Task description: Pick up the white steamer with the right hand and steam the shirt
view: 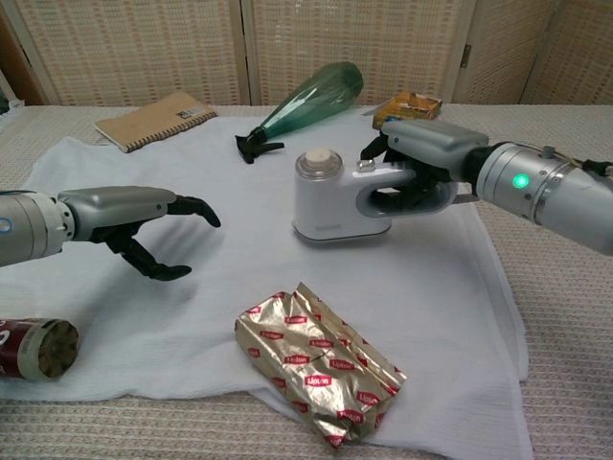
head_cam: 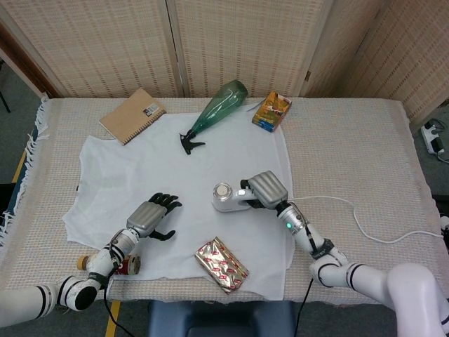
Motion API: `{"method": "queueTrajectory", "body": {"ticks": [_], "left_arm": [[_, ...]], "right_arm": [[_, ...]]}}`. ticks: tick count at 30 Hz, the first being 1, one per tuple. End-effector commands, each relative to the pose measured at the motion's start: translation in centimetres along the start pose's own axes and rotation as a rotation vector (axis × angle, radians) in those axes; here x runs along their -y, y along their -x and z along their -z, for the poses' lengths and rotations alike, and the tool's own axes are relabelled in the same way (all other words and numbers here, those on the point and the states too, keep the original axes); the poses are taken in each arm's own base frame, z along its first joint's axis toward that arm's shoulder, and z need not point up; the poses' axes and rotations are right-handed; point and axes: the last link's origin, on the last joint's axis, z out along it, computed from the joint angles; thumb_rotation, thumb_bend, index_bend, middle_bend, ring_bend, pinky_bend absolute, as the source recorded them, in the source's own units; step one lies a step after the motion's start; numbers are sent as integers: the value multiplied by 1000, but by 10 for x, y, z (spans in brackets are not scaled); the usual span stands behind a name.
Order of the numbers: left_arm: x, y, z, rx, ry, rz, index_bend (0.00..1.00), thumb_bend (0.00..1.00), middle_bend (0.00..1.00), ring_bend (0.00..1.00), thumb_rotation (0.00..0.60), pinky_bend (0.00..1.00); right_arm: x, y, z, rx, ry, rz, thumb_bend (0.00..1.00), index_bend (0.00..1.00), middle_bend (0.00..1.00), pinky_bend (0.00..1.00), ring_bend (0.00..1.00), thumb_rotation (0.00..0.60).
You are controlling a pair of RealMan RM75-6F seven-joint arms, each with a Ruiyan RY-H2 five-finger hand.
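My right hand (head_cam: 265, 188) (view: 421, 158) grips the handle of the white steamer (head_cam: 226, 197) (view: 330, 201), which sits low over the middle of the white shirt (head_cam: 154, 168) (view: 239, 278); contact with the cloth cannot be told. The shirt lies spread flat on the table. My left hand (head_cam: 151, 215) (view: 144, 225) hovers over the shirt's left part, fingers apart and curled, holding nothing.
A gold foil packet (head_cam: 221, 264) (view: 321, 364) lies on the shirt's near edge. A green spray bottle (head_cam: 214, 109) (view: 302, 101), a notebook (head_cam: 132, 114), and an orange box (head_cam: 271, 111) lie at the back. A small can (view: 36, 350) rests near my left arm. The steamer's cord (head_cam: 365, 225) trails right.
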Motion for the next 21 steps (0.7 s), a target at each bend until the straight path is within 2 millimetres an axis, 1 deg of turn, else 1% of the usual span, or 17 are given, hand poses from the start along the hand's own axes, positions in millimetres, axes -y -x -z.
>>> {"method": "queueTrajectory", "body": {"ticks": [1,5,9,17,19,21], "left_arm": [[0,0,0,-1,0,3,189,393,94,1,431,0],[0,1,1,-2,1,8,190,392,94,1,432,0],[1,1,1,-3,2,8,191,391,94,1,432,0],[-1,2,1,-3,10,9,191,392,94,1,432,0],[-1,2,1,-4,12,9,191,392,94,2,430,0],[-2,2,1,-7,14,12,191,392,94,2,432,0]], "right_arm": [[6,14,-22,0,42,-5,709,828,892,875,807,600],[-9,17,-24,-16,79,35,710,830,891,875,807,600],[-31,15,-18,-30,129,74,709,831,892,875,807,600],[-91,4,4,-41,298,94,709,831,891,875,807,600],[-100,0,9,-53,324,82,710,831,892,875,808,600],[-103,-7,13,-88,326,38,709,831,893,875,808,600]]}}
